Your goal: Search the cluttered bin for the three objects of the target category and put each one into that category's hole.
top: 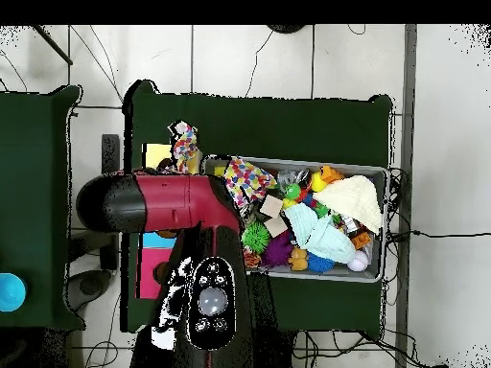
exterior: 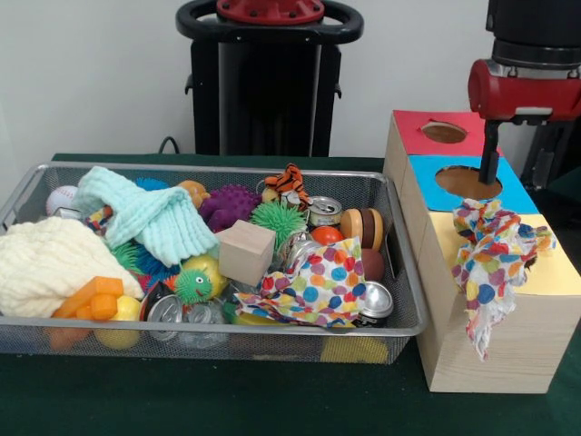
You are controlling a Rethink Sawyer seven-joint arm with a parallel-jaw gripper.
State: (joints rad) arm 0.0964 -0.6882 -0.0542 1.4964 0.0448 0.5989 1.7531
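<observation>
A polka-dot cloth [exterior: 495, 254] is lying crumpled over the wooden box's yellow panel [exterior: 563, 272] — not yet through its hole. The gripper [exterior: 490, 163] is hanging above; whether it is spread I cannot tell. In the wire-mesh bin [exterior: 404, 300], another polka-dot cloth [exterior: 318, 286], a mint knitted cloth [exterior: 150, 218] and a cream one [exterior: 45, 263] are waiting.

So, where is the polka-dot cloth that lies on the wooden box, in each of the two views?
Front view: the polka-dot cloth is at the right, draped over the yellow top of the wooden box, hanging down its front.
Overhead view: the same cloth is at upper left, beside the arm.
Shared landmark: the wire bin, which holds a second polka-dot cloth.
</observation>
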